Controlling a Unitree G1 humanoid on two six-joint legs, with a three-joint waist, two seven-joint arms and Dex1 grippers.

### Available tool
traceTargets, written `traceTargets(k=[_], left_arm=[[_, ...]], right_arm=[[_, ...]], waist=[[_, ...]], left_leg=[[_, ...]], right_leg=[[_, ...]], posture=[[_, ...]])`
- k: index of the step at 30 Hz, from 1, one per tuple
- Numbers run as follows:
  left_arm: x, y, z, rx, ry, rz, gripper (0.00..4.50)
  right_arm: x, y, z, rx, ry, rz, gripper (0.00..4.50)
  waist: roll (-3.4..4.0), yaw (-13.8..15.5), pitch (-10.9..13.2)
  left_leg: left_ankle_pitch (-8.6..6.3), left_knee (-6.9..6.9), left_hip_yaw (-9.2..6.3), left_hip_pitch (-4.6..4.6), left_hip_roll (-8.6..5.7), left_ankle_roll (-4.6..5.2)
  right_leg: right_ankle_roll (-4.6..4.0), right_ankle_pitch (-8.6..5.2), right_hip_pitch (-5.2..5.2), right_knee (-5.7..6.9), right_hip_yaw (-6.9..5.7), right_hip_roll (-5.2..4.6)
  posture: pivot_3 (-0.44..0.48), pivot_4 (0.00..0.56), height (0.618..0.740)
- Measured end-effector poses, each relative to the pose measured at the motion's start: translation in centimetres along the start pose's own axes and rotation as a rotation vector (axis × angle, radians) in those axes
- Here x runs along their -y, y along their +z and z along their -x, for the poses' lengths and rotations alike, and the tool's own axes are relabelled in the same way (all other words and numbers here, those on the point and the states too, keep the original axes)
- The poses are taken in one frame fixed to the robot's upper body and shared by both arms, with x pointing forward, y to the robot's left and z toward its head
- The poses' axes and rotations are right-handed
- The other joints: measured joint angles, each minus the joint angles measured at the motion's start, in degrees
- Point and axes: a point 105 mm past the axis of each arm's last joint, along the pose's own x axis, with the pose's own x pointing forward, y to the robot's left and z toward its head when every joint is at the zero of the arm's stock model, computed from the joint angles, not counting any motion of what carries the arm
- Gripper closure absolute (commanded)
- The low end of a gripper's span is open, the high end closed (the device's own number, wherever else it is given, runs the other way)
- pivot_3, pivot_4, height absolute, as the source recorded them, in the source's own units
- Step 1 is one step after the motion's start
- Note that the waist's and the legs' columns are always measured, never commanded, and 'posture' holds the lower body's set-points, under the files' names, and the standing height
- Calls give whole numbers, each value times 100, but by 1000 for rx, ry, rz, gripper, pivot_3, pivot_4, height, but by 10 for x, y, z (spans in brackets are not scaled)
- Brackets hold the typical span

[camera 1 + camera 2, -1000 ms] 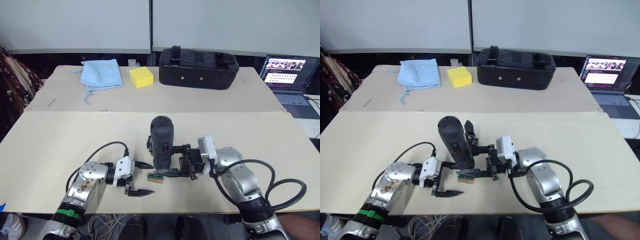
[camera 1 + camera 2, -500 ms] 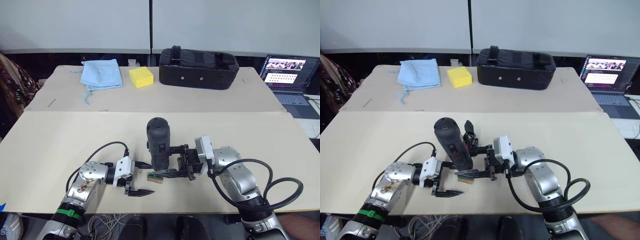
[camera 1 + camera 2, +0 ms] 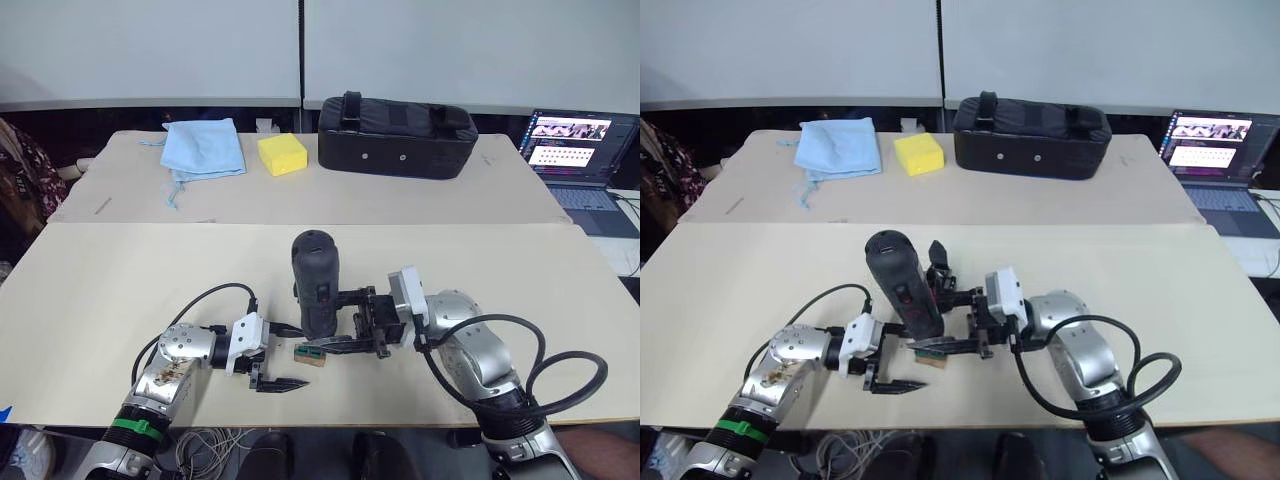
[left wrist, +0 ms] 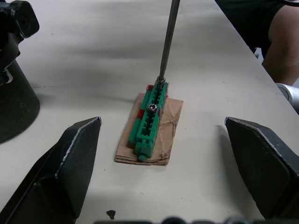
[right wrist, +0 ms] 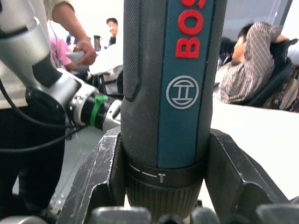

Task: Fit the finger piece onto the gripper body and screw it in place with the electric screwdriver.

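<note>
My right gripper [image 3: 338, 320] is shut on the electric screwdriver [image 3: 315, 283], a thick black tool held upright near the middle of the front table. Its thin metal bit [image 4: 164, 51] comes down onto the end of a small green-topped brown block [image 4: 148, 125]. The gripper body [image 4: 14, 100], black with a round base, stands just behind the screwdriver and is partly hidden by it. A pointed black wedge, apparently the finger piece [image 3: 937, 252], rises from it. My left gripper [image 3: 283, 357] is open and low on the table, with the block just beyond its fingertips.
On the far table lie a black bag [image 3: 397, 122], a yellow sponge [image 3: 281, 154] and a blue cloth [image 3: 205, 148]. A laptop [image 3: 580, 150] sits at the far right. People [image 5: 252, 70] are seated in the background of the right wrist view.
My right gripper has carried the screwdriver slightly to the left. The left gripper and the green-topped block have stayed put.
</note>
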Motion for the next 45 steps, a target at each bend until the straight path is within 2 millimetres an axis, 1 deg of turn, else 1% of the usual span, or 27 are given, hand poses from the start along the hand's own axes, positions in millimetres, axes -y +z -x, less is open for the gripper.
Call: traceTargets(k=[4,6,10,12,14,17,21,25,27,29,32,35,38,41,45], left_arm=[[-1,1,4,28,25,13,0],[-3,6,9,67,42,23,0],[-4,17,26,105,62,44,0],[-3,25,38,125,69,71,0],[-5,35,51,140,93,85,0],[-11,47,66,179,135,114,0],[-22,59,78,228,198,149,0],[-40,67,87,250,276,128,0],[-47,70,87,261,301,117,0],[-50,73,84,276,304,111,0],[-54,79,83,287,304,97,0],[-55,78,82,289,309,106,0],[-57,79,81,293,320,106,0],[-60,78,81,270,339,102,0],[-62,71,78,248,356,119,0]], right_arm=[[0,5,-1,10,10,4,2578],[1,12,-1,19,12,14,2578],[4,27,4,34,2,31,2578],[6,34,9,36,-8,23,2578],[12,43,16,31,-27,27,2578],[22,57,23,33,-57,50,2578],[36,74,28,46,-89,62,2578],[59,81,33,53,-163,12,2578],[71,85,33,69,-201,-9,2578],[81,87,30,88,-231,-28,2578],[93,88,28,99,-271,-44,2578],[99,83,27,95,-293,-62,2578],[104,81,21,101,-299,-76,2578],[106,83,12,110,-286,-72,2578],[108,76,1,93,-285,-83,2578]], waist=[[0,-7,0],[-1,-7,1],[-1,-13,1],[-1,-15,2],[-1,-13,3],[0,-11,3],[-1,-9,3],[-1,-9,3],[-1,-9,3],[-2,-21,4],[-2,-25,4],[-2,-25,4],[-2,-27,4],[-2,-33,4],[-2,-45,4]], left_leg=[[0,0,-1,-2,3,0],[0,0,-1,-3,5,0],[0,0,-2,-2,11,0],[0,0,-6,-4,13,-1],[0,0,-10,-3,12,-1],[0,0,-11,-3,12,-1],[0,0,-2,-4,10,0],[0,0,5,-3,3,0],[0,0,6,-5,0,0],[0,-2,8,-8,-1,0],[0,-4,8,-9,-2,0],[0,-5,8,-10,-2,0],[0,-5,8,-10,-1,0],[0,-6,8,-10,-1,0],[0,-7,8,-10,-1,0]], right_leg=[[-1,1,-4,0,-1,2],[-1,1,-6,0,-2,3],[-3,0,-6,0,-3,3],[-20,-9,-8,0,-3,1],[-34,-18,-8,-1,-2,-1],[-36,-20,-8,-3,-3,-1],[-31,-16,-7,-4,-3,1],[-28,-9,-6,-3,-2,3],[-10,2,-6,-4,-2,4],[-34,23,-9,-3,-1,4],[-40,27,-11,-4,-1,8],[-39,27,-11,-5,-1,8],[-37,25,-11,-5,-1,8],[-37,25,-12,-5,-1,10],[-37,26,-12,-4,-1,9]], posture=[[0,150,740],[0,150,740],[0,150,740],[0,150,740],[0,150,740],[0,150,740],[0,150,740],[0,150,740],[0,150,740],[0,150,740],[0,150,740],[0,150,740],[0,150,740],[0,150,740],[0,150,740]])
